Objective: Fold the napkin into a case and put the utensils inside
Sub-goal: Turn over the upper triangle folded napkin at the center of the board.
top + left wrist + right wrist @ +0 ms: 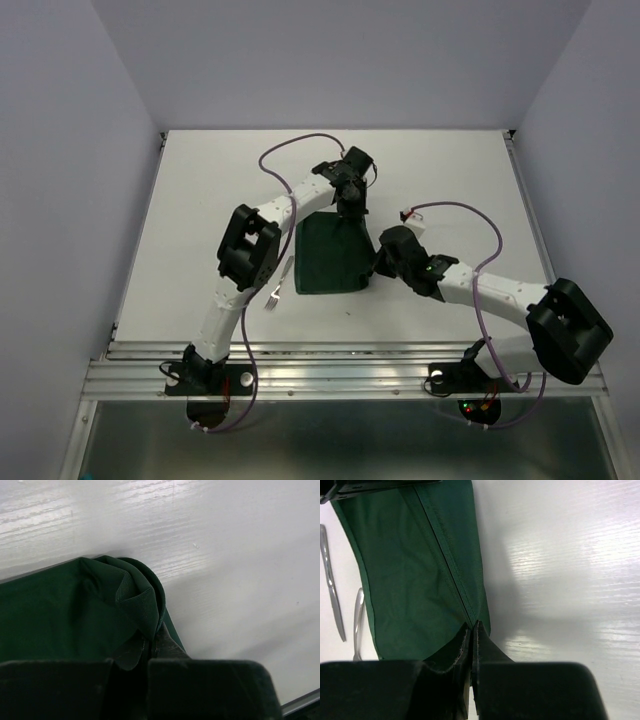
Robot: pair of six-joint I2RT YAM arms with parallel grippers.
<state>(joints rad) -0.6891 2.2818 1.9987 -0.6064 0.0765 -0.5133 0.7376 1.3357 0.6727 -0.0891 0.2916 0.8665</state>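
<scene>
- Top external view: the napkin (325, 258) is lying as a dark green rectangle in the middle of the table (450, 180). The left gripper (352, 207) is reaching down onto the napkin's far right corner. The right gripper (377, 265) is sitting at its near right corner. With both ends of one edge taken like this, that edge could probably be carried across as one straight line. The fork (272, 297) is lying just left of the napkin, partly under the left arm. Bare table is showing to the right of the napkin and beyond it.
- Left wrist view: the fingers are clamped tight on a bunched corner of the napkin, and the cloth is puckering into a rolled lip just ahead of the tips. White table is running off past that corner with nothing on it.
- Right wrist view: the fingers are pinched shut on the napkin's corner, where a hemmed fold line is running away across the cloth. The knife (331, 590) and the fork are lying side by side just past the napkin's opposite long edge, apart from the cloth. A fold toward them would probably need to stop short of the metal.
</scene>
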